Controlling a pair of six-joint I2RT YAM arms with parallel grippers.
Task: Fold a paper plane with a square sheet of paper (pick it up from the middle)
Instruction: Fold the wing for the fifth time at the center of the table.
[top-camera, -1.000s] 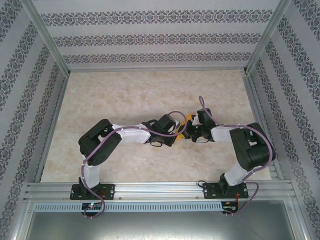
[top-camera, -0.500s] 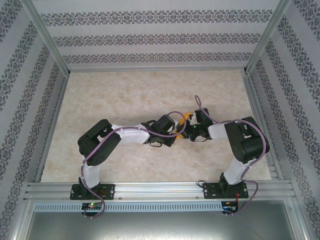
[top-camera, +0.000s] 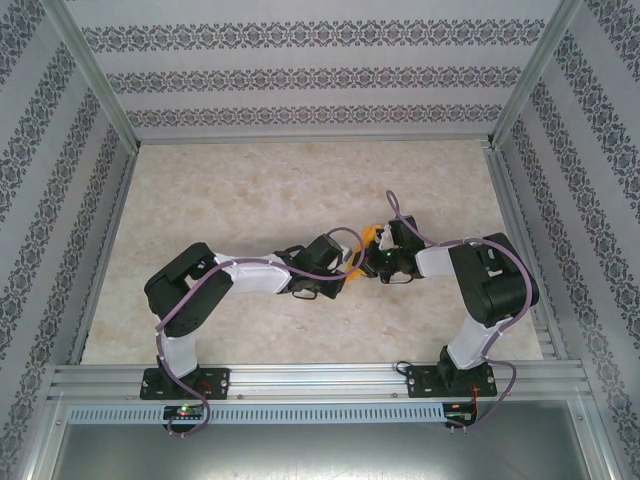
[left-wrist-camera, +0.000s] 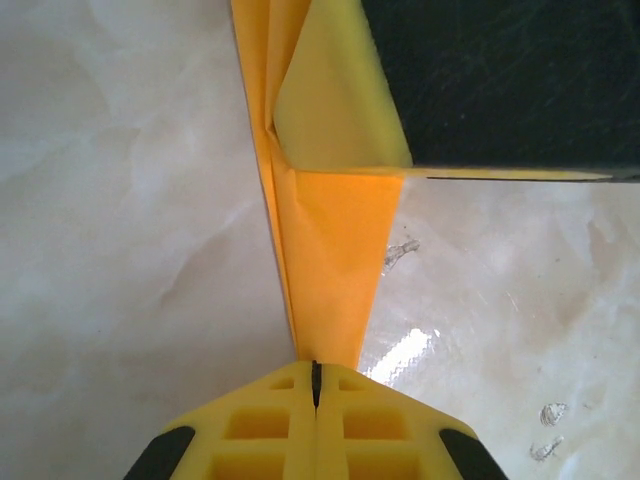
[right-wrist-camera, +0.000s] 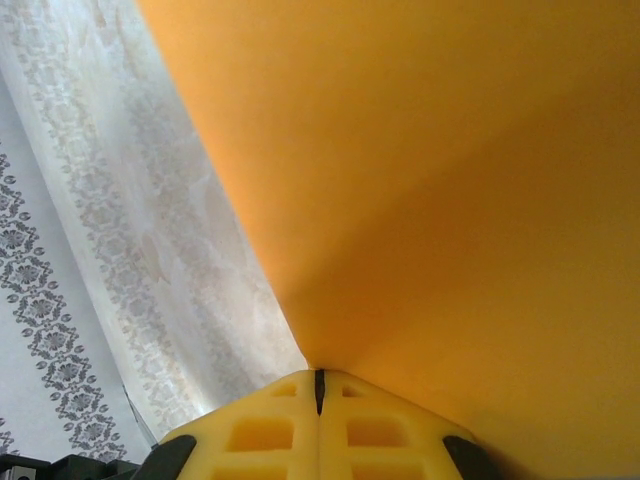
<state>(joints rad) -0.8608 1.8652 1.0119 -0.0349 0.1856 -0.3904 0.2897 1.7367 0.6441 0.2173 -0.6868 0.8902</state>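
Both arms were bent at the elbow and reached inward, so that their wrists met just right of the middle of the counter (top-camera: 250, 190). The left arm rose from its base to a raised elbow, and its white forearm then ran low and nearly level toward the right. The right arm climbed to its own dark elbow and turned back to the left, with a purple cable (top-camera: 400, 205) looping above its wrist. The left claw (top-camera: 350, 266) and the right claw (top-camera: 373, 260) faced each other almost tip to tip, and a small piece of the folded orange paper (top-camera: 372, 236) showed just beyond them. In the left wrist view the left claw (left-wrist-camera: 316, 366) had its yellow fingers (left-wrist-camera: 260, 425) pressed together, and the folded orange paper (left-wrist-camera: 335, 260) ran straight out of the seam between them. It was pinched at its narrow end and widened ahead of the claw into several layered creases. Ahead and to the right of that claw a black block (left-wrist-camera: 500, 80) covered the paper's far part; whether the paler yellow flap beside it was paper or a finger could not be told. The right claw (right-wrist-camera: 320, 376) was likewise closed on the folded orange paper (right-wrist-camera: 450, 200), which spread from its seam as a broad smooth sheet up and to the right, held clear of the counter (right-wrist-camera: 170, 250) to its left.
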